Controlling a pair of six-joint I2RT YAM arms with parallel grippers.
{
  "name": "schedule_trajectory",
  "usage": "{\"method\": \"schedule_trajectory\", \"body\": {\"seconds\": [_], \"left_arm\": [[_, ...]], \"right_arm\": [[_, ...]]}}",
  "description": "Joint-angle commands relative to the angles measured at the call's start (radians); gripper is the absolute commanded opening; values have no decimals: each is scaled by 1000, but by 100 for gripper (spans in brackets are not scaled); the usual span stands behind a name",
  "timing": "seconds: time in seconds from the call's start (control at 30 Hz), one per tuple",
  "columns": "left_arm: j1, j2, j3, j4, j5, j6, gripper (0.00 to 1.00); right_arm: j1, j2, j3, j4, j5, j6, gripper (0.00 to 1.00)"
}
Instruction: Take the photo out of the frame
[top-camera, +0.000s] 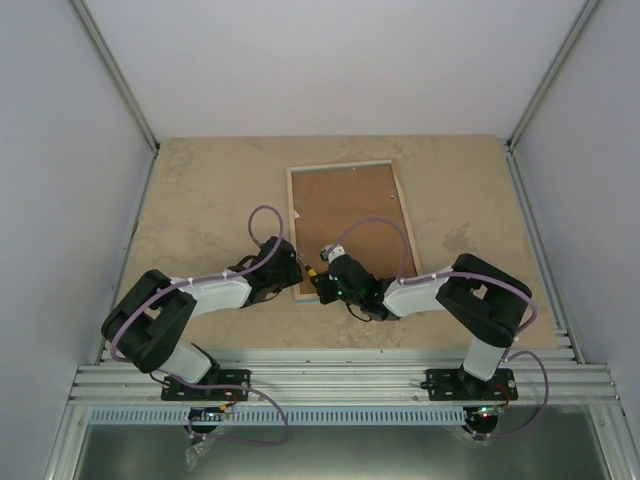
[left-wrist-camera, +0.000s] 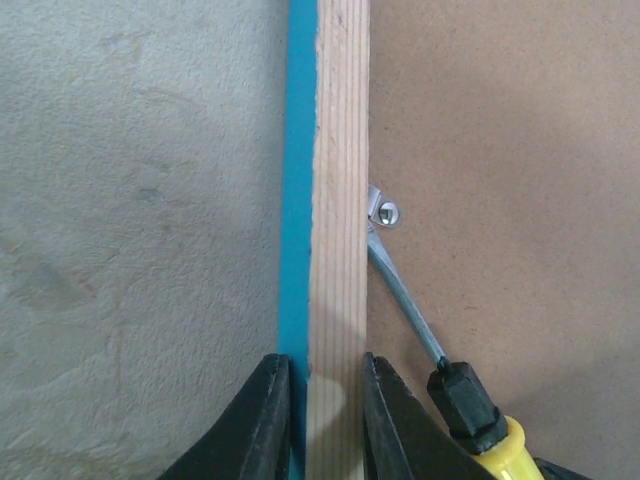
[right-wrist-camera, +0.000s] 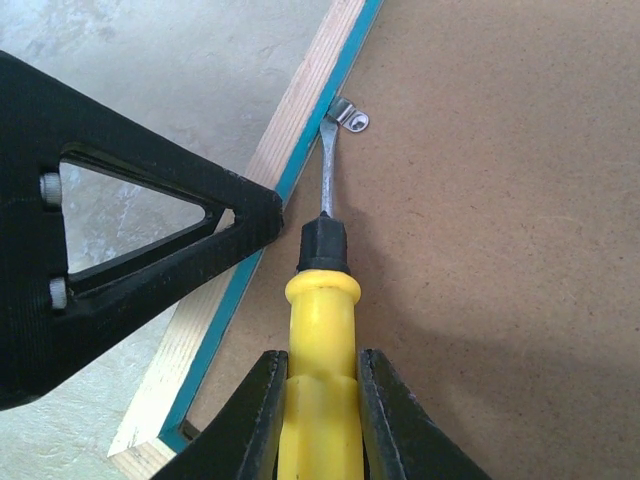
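The frame (top-camera: 291, 210) lies face down on the table, its brown backing board (top-camera: 350, 215) facing up. The photo is hidden under the board. My left gripper (left-wrist-camera: 327, 400) is shut on the frame's left wooden rail (left-wrist-camera: 338, 200), one finger on the turquoise outer side and one on the inner side. My right gripper (right-wrist-camera: 322, 400) is shut on a yellow-handled screwdriver (right-wrist-camera: 320, 330). Its blade tip rests at a small metal clip (right-wrist-camera: 350, 118) beside the rail, also seen from the left wrist as the clip (left-wrist-camera: 383, 212). From above, both grippers meet at the frame's near-left corner (top-camera: 305, 290).
The beige table (top-camera: 200, 200) is enclosed by white walls at the back and sides. An aluminium rail (top-camera: 340, 380) carrying both arm bases runs along the near edge. My left gripper's black finger (right-wrist-camera: 150, 260) crosses the right wrist view close to the screwdriver.
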Motion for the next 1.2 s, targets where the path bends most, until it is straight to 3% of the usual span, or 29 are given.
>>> {"method": "schedule_trajectory", "body": {"seconds": [0.0, 0.27, 0.4, 1.0, 1.17], "left_arm": [[-78, -3, -35, 25, 219, -84, 0], [-97, 4, -36, -2, 183, -82, 0], [-102, 1, -50, 2, 182, -85, 0], [-124, -20, -91, 13, 152, -124, 0], [-124, -24, -86, -1, 140, -121, 0]], "right_arm": [[-14, 49, 12, 164, 70, 47, 1], [-21, 71, 16, 246, -15, 20, 0], [-29, 55, 33, 175, 42, 36, 1], [-161, 89, 41, 268, -166, 129, 1], [-184, 74, 82, 206, -208, 95, 1]]}}
